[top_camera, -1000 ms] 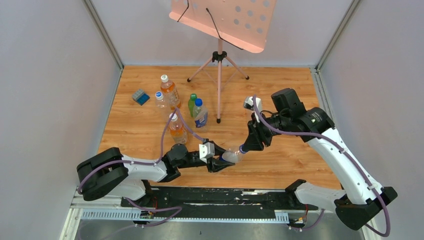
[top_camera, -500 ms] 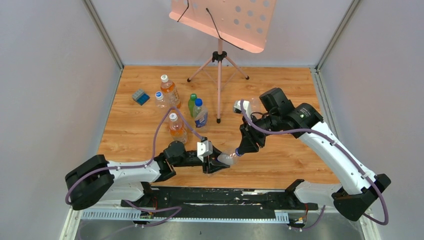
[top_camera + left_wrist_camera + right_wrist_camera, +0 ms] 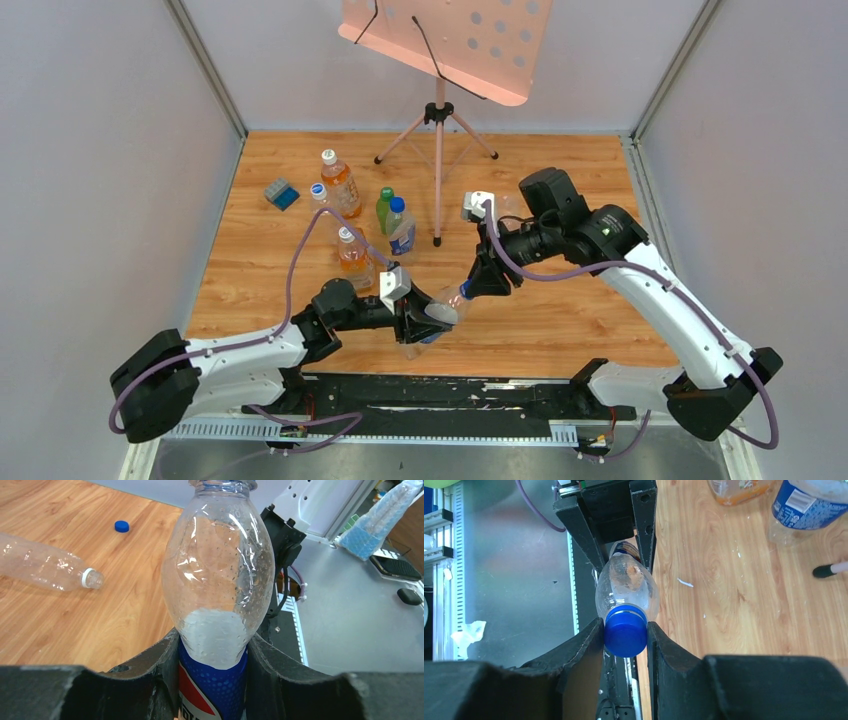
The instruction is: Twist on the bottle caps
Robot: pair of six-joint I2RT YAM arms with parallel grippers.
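Blue cap (image 3: 625,637) sits on the neck of the clear bottle (image 3: 218,570), pinched by right gripper (image 3: 625,629). Left gripper (image 3: 214,647) clamps the bottle's labelled lower body above table (image 3: 75,630). Only left wrist view shows 1 lying bottle (image 3: 40,567) and 1 loose blue cap (image 3: 121,526).

Lettering on the bottle label (image 3: 212,686) is unreadable
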